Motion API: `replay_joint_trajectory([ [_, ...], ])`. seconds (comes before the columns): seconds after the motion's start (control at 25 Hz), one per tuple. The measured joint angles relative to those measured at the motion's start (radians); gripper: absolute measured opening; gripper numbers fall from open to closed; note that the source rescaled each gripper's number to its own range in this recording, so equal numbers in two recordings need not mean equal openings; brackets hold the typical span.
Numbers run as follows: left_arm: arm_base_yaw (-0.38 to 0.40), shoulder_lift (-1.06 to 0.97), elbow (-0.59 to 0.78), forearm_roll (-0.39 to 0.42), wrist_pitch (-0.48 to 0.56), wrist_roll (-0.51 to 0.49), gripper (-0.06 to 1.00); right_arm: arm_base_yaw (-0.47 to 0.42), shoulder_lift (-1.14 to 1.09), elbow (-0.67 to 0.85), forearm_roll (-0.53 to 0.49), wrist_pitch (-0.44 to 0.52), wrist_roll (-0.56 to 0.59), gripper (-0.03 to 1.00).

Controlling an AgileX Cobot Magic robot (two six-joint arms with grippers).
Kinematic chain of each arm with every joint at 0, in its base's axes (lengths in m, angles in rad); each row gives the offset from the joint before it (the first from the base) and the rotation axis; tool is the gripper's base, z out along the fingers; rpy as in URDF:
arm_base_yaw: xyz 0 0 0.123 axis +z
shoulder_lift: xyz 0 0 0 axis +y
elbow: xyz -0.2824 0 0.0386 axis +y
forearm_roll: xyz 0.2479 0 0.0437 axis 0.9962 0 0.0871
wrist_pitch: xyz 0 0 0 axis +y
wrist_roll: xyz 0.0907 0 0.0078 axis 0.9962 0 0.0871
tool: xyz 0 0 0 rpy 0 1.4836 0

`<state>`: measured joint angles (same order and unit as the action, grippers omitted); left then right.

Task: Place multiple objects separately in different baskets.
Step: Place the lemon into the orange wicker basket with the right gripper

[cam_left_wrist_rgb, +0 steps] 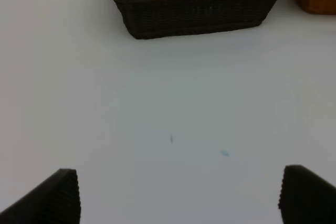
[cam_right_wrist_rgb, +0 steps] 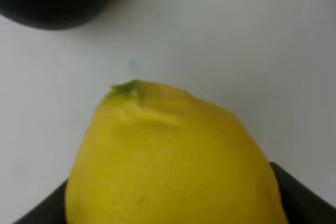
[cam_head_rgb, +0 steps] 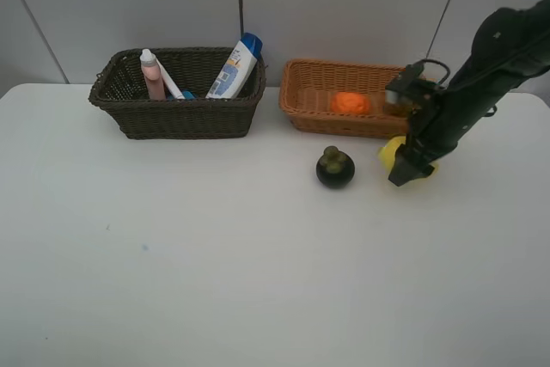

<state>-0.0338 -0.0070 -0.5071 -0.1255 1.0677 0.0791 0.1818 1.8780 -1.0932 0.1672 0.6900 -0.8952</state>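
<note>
The white desk (cam_head_rgb: pixel 215 255) is seen to carry all items. The dark brown basket (cam_head_rgb: pixel 176 96) is placed well away from the right end effector (cam_head_rgb: pixel 411 168), toward the far left of the desk; the pink bottle (cam_head_rgb: pixel 153 76), the white pen (cam_head_rgb: pixel 170 82) and the blue-capped white bottle (cam_head_rgb: pixel 235 66) are held inside it, leaning on its walls. The light orange-tan basket (cam_head_rgb: pixel 344 100) is found just behind the right end effector, with the orange (cam_head_rgb: pixel 349 102) lying in it. The yellow lemon (cam_right_wrist_rgb: pixel 173 161) is gripped between the right end effector's fingers, which are drawn in against its sides at desk level; whether the fruit is lifted clear cannot be told. The dark mangosteen (cam_head_rgb: pixel 335 168) rests on the desk near that end effector, on its left, apart from the lemon. The left end effector (cam_left_wrist_rgb: pixel 178 195) is held with fingers (cam_left_wrist_rgb: pixel 52 198) spread wide, nothing between them, above bare desk in front of the dark brown basket.
</note>
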Motion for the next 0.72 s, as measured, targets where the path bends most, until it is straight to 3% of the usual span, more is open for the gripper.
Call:
replay_joint_trajectory([
  [0.2, 0.000, 0.000, 0.000, 0.000, 0.000, 0.000, 0.99, 0.000, -0.114, 0.000, 0.024, 0.019, 0.000, 0.26],
  [0.4, 0.000, 0.000, 0.000, 0.000, 0.000, 0.000, 0.99, 0.000, -0.140, -0.012, 0.058, -0.094, 0.000, 0.26],
  [0.72, 0.000, 0.000, 0.000, 0.000, 0.000, 0.000, 0.99, 0.000, -0.009, -0.257, 0.235, -0.146, 0.000, 0.26],
])
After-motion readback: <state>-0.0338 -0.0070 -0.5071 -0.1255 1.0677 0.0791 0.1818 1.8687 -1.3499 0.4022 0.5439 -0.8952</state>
